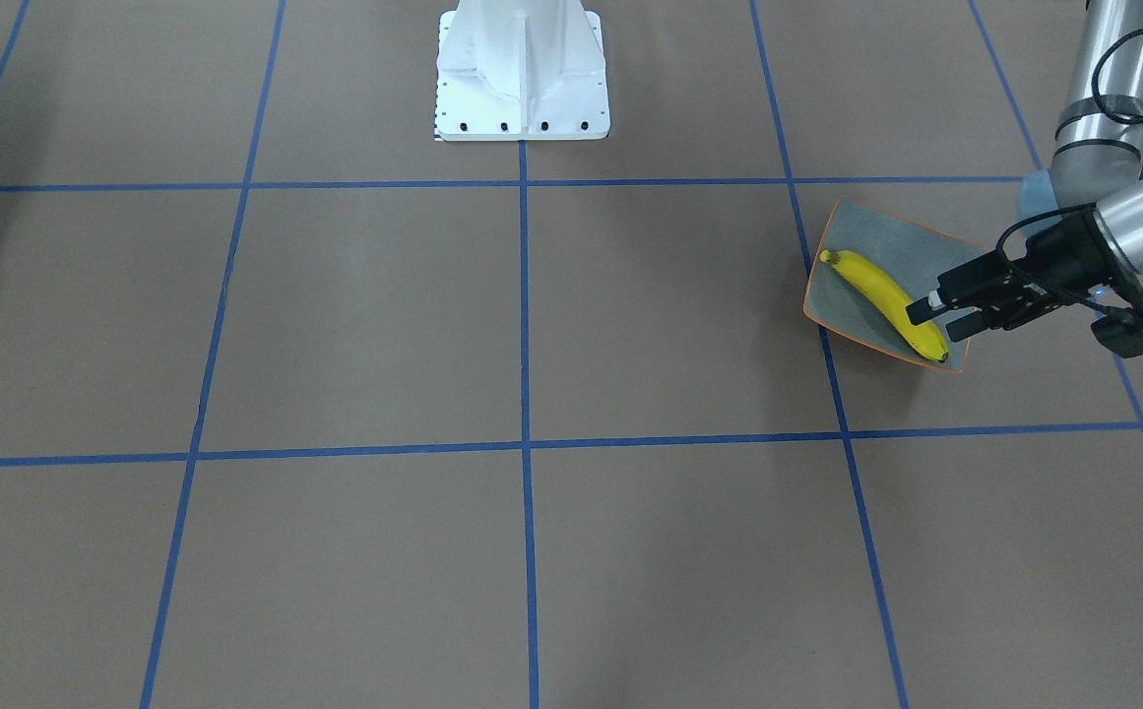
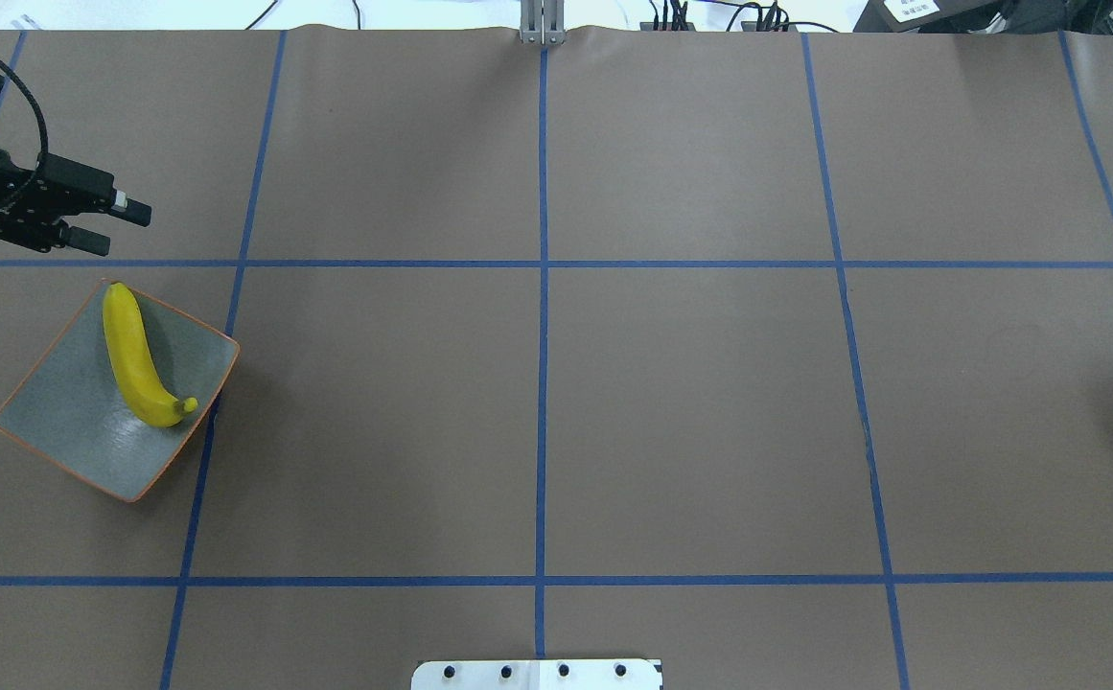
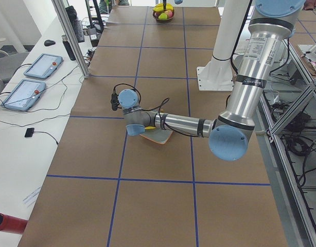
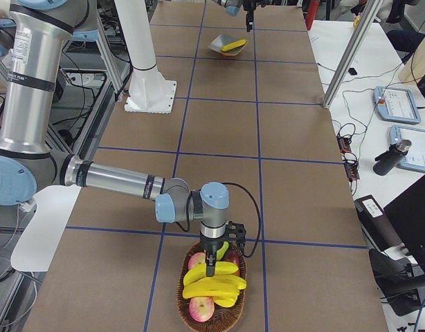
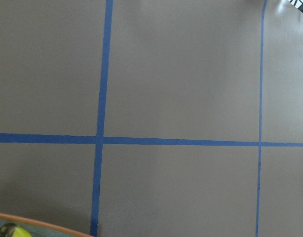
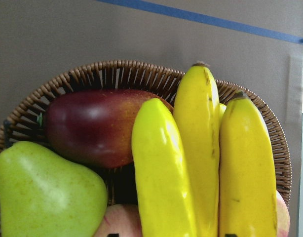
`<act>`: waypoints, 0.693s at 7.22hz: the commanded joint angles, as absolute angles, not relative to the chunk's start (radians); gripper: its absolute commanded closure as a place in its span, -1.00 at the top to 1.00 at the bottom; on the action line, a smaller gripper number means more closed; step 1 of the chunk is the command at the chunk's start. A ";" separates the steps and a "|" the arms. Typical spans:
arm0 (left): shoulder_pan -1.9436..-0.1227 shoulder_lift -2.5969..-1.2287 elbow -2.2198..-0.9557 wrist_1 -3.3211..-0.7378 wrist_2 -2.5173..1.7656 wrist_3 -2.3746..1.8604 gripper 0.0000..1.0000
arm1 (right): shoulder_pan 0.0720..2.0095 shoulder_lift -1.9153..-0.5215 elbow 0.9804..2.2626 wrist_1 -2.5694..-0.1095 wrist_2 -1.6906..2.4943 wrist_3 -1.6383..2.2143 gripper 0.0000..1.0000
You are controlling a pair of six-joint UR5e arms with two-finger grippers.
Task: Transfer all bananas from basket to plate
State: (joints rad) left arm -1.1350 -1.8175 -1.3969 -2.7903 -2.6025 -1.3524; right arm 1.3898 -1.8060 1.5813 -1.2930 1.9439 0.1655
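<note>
One yellow banana (image 2: pixel 134 359) lies diagonally on the grey-blue, orange-rimmed plate (image 2: pixel 77 422) at the table's left side. My left gripper (image 2: pixel 127 230) hovers just beyond the plate's far corner, open and holding nothing. From the front it hangs over the banana's (image 1: pixel 886 300) end on the plate (image 1: pixel 857 236). Three more bananas (image 6: pixel 196 148) lie side by side in the wicker basket (image 6: pixel 117 71). My right gripper (image 4: pixel 211 266) points down at a slant onto the bananas (image 4: pixel 212 280) in the basket (image 4: pixel 239 304). It is mostly open; I cannot tell whether it is closing.
The basket also holds a dark red fruit (image 6: pixel 92 123), a green pear (image 6: pixel 48 192) and apples (image 4: pixel 202 309). The white robot base (image 1: pixel 522 79) stands at the middle of the table's edge. Blue tape lines cross the brown table. Tablets and cables lie on the side bench (image 4: pixel 399 104).
</note>
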 commanded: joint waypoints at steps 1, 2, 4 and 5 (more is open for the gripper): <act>-1.138 -1.812 -1.410 -2.790 -2.605 -1.353 1.00 | 1.390 -1.804 1.580 -1.293 1.947 0.169 -0.19; -1.138 -1.812 -1.416 -2.790 -2.605 -1.353 1.00 | 1.390 -1.795 1.580 -1.293 1.947 0.166 -0.74; -1.141 -1.812 -1.431 -2.790 -2.605 -1.368 1.00 | 1.390 -1.781 1.589 -1.293 1.953 0.161 -1.00; -1.140 -1.812 -1.445 -2.790 -2.603 -1.406 1.00 | 1.391 -1.789 1.610 -1.293 1.956 0.140 -1.00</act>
